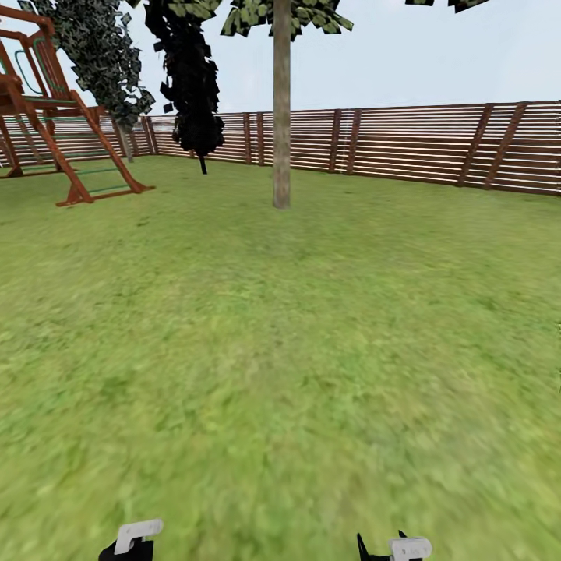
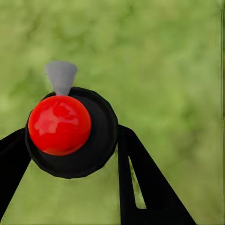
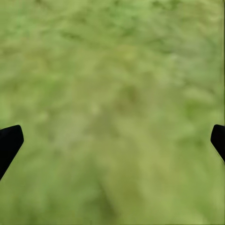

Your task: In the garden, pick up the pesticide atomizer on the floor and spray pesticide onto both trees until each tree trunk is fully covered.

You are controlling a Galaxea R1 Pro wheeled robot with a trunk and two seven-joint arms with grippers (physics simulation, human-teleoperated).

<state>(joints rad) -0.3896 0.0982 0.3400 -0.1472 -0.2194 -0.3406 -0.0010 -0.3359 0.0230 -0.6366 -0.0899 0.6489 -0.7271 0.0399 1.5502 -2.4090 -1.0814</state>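
Note:
The pesticide atomizer (image 2: pixel 70 131) shows as a black round body with a glossy red ball top and a grey nozzle. My left gripper (image 2: pixel 70 145) is shut on it, one black finger pressing on each side, above the grass floor (image 2: pixel 178 70). My right gripper (image 3: pixel 112 140) is open with only blurry grass between its fingertips. In the head view both grippers sit at the bottom edge, the left gripper (image 1: pixel 128 545) and the right gripper (image 1: pixel 393 549). A tall tree with a bare grey-brown tree trunk (image 1: pixel 281 117) stands straight ahead, far across the lawn.
A brown slatted fence (image 1: pixel 421 144) rings the lawn at the back. A red-brown wooden play frame (image 1: pixel 70 148) stands at the far left. A dark-leaved tree (image 1: pixel 191 78) and a leaning leafy one (image 1: pixel 101 54) stand near the fence. Open grass (image 1: pixel 280 351) stretches ahead.

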